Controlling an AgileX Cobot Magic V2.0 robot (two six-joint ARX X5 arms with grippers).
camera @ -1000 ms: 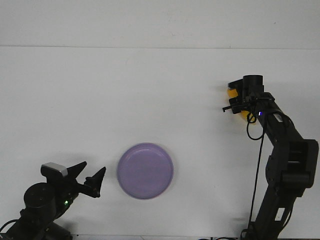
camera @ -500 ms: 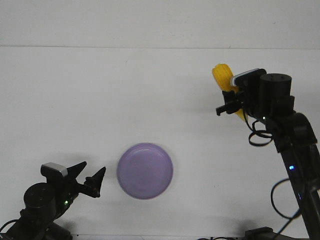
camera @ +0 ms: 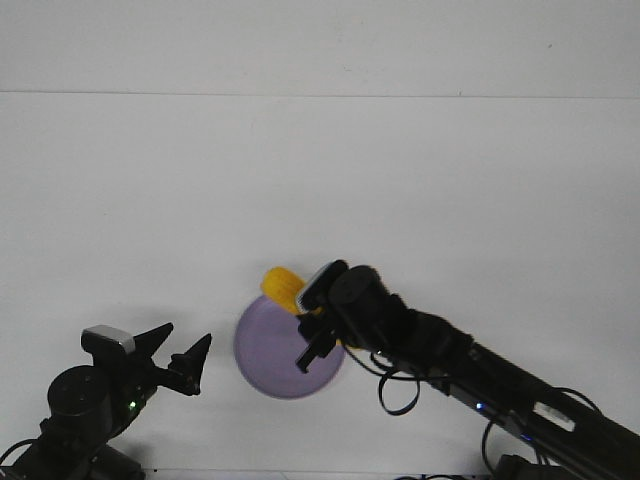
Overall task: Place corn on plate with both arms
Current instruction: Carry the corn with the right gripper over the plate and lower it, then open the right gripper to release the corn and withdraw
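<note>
Right claw (camera: 312, 335) grips yellow corn (camera: 282, 284) over round lavender plate (camera: 262, 352).

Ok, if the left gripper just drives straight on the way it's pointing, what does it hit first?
Probably the plate: the left gripper points right, toward its near rim. Height is unclear from this view.

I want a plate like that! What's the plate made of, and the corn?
The plate looks like plastic: even lavender colour, smooth with a soft sheen. The corn, held by the right gripper, is flat, bright yellow; real or toy, I cannot tell.
</note>
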